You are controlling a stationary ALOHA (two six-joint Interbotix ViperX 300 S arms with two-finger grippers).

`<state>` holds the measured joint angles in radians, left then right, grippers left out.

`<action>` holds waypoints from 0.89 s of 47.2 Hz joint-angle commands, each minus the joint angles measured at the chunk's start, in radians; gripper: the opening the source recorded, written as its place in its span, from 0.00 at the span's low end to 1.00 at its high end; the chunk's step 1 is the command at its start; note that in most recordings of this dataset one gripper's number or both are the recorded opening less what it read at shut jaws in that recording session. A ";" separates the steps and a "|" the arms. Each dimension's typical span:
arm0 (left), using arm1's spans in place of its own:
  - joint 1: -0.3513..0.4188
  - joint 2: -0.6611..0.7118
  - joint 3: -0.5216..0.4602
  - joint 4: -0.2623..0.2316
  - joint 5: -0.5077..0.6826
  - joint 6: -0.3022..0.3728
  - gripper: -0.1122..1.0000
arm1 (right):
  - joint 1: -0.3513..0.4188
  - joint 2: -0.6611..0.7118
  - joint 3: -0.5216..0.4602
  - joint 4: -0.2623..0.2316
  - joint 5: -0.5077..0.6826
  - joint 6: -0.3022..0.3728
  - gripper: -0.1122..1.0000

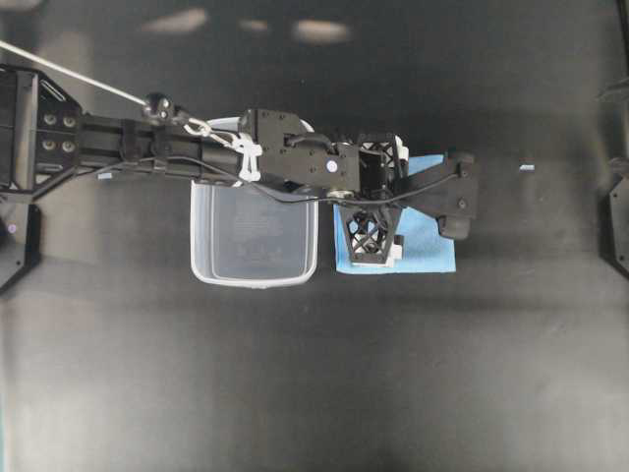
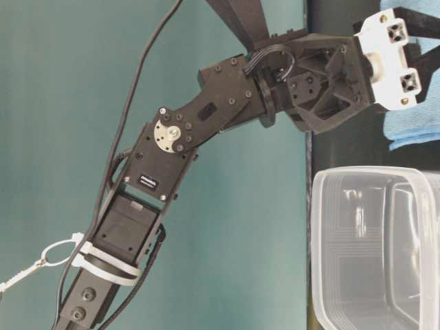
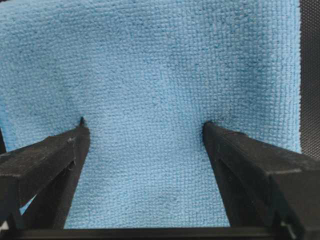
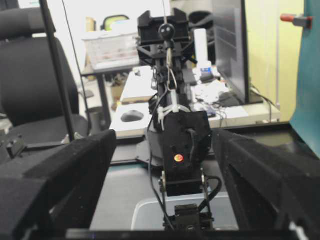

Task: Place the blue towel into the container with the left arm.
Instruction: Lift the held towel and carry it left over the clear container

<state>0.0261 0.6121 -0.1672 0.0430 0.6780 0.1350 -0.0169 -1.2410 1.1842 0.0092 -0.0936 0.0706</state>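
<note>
The blue towel (image 1: 428, 246) lies flat on the black table, just right of the container (image 1: 254, 278), a clear tub with nothing in it. My left arm reaches across the tub's far rim to the towel. The left gripper (image 1: 378, 197) points straight down over the towel's left part. In the left wrist view the left gripper (image 3: 145, 125) is open, and both fingertips (image 3: 81, 125) press small dents into the towel (image 3: 160, 65). The right gripper (image 4: 164, 135) is open and holds nothing. It faces the left arm and the tub (image 4: 150, 210).
A small white scrap (image 1: 527, 168) lies on the table right of the towel. Part of the right arm (image 1: 617, 221) sits at the right edge of the overhead view. The table-level view shows the tub's rim (image 2: 323, 206) below the left gripper (image 2: 395, 58).
</note>
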 commanded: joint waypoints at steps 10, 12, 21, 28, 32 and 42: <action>-0.005 0.005 0.014 0.002 0.021 -0.008 0.75 | 0.000 -0.009 -0.020 0.003 0.026 0.002 0.78; -0.008 0.003 0.009 0.003 0.028 -0.006 0.65 | 0.000 -0.012 -0.020 0.003 0.029 0.002 0.78; -0.012 -0.044 -0.021 0.003 0.035 0.008 0.19 | 0.000 -0.017 -0.023 0.003 0.029 0.000 0.78; -0.009 -0.117 -0.075 0.003 0.077 0.009 0.15 | 0.000 -0.017 -0.023 0.003 0.031 0.000 0.78; -0.012 -0.178 -0.115 0.003 0.135 0.008 0.15 | 0.000 -0.018 -0.023 0.003 0.031 0.000 0.78; -0.005 -0.374 -0.121 0.003 0.359 0.008 0.15 | 0.000 -0.018 -0.023 0.003 0.029 0.000 0.78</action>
<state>0.0138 0.3436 -0.2823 0.0414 0.9603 0.1442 -0.0184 -1.2671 1.1796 0.0092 -0.0598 0.0706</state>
